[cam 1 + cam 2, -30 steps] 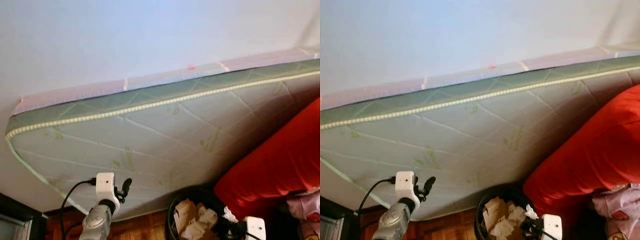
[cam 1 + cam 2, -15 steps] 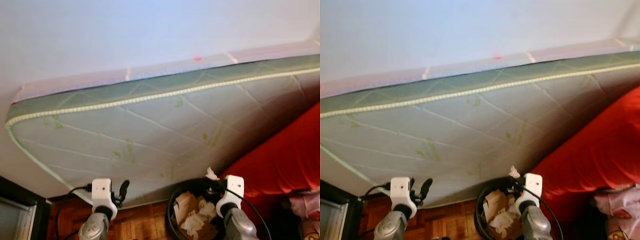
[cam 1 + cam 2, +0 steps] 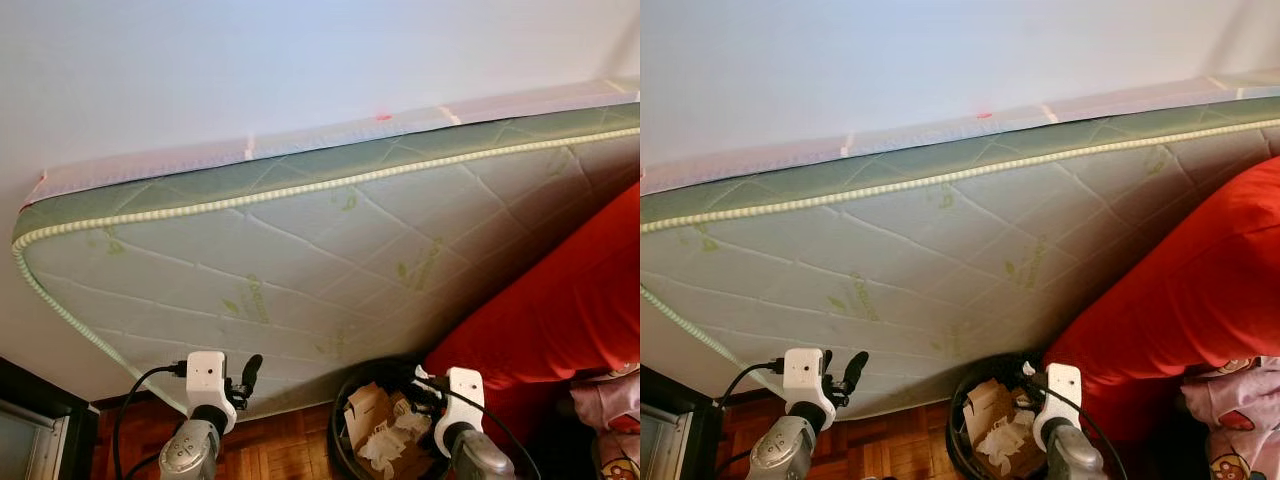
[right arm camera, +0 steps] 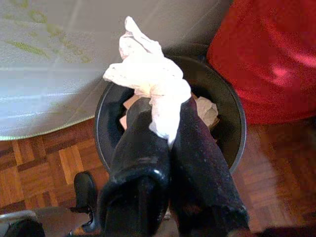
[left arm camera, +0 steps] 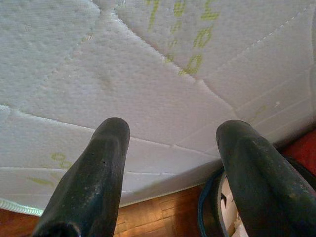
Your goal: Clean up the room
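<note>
My right gripper (image 4: 167, 111) is shut on a crumpled white tissue (image 4: 148, 74), which sticks out past the fingertips. It hangs right above a round black waste bin (image 4: 232, 123) holding crumpled paper. In the left eye view the right gripper (image 3: 418, 383) sits over the bin's (image 3: 345, 420) far rim, at the foot of a leaning mattress. My left gripper (image 3: 248, 370) is raised to the left of the bin. Its fingers (image 5: 106, 148) stand open with nothing between them, facing the mattress.
A large quilted green-and-white mattress (image 3: 300, 260) leans against the wall just behind the bin. A big red cushion (image 3: 560, 310) presses in at the right, with pink cloth (image 3: 615, 400) below it. Parquet floor (image 3: 280, 450) lies between the bin and dark furniture (image 3: 40, 420) at left.
The right arm moved slightly over the bin with the tissue pinched, staying at about the same height. The left arm has barely moved. The camera has shifted a little.
</note>
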{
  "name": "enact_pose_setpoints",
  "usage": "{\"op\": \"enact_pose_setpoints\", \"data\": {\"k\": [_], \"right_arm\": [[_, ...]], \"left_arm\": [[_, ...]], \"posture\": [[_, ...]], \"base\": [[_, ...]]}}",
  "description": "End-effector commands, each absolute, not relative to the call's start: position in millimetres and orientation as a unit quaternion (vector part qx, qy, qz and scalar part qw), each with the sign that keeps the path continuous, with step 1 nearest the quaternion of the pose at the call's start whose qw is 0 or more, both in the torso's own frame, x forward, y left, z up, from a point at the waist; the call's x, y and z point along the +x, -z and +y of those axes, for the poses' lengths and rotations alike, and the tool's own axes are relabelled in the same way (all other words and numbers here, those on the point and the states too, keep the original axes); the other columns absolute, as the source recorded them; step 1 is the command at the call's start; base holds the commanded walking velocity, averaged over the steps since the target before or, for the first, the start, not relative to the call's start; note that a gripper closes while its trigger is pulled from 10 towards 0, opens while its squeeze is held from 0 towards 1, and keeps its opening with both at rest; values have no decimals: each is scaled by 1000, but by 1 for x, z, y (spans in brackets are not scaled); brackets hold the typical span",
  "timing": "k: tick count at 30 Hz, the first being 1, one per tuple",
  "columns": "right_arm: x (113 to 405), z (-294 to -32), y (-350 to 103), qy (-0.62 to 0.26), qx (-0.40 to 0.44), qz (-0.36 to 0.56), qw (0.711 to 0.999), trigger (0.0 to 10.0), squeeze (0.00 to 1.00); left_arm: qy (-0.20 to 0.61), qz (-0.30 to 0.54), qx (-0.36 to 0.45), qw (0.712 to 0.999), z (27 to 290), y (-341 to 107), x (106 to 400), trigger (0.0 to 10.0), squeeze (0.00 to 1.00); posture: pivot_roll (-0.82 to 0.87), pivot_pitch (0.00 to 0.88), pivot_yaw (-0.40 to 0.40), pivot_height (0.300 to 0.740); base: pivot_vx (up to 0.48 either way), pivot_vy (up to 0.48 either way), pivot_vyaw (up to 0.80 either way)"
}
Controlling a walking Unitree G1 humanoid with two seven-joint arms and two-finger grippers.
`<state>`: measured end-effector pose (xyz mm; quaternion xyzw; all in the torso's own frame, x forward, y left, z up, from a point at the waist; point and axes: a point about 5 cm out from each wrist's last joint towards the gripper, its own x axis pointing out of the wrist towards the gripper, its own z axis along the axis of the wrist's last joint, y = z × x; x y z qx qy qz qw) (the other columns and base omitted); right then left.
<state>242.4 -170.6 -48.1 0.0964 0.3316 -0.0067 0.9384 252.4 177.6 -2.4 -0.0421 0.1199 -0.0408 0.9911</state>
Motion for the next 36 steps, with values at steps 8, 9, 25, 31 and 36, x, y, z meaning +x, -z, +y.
{"op": "enact_pose_setpoints", "data": {"k": [8, 9, 25, 31, 36], "right_arm": [[236, -171, 53, 9, 81, 350, 933, 10000, 0], [236, -172, 53, 11, 82, 348, 934, 10000, 0], [237, -181, 51, 20, 70, 345, 936, 10000, 1000], [235, -192, 51, 17, 63, 346, 936, 10000, 1000], [234, -187, 52, 14, 67, 348, 935, 10000, 1000]], "left_arm": [[38, 126, -43, 990, 182, 2, 255, 10000, 0], [38, 126, -43, 990, 183, 2, 255, 10000, 0], [39, 128, -45, 990, 180, 1, 256, 10000, 0], [39, 129, -46, 990, 180, 0, 256, 10000, 0], [37, 128, -47, 990, 180, 0, 256, 10000, 0]], "posture": [[157, 122, 8, 740], [157, 122, 8, 740], [156, 127, -1, 740], [154, 131, -2, 740], [155, 132, -7, 740]], "base": [[0, 0, 0], [0, 0, 0], [0, 0, 0], [0, 0, 0], [0, 0, 0]]}}
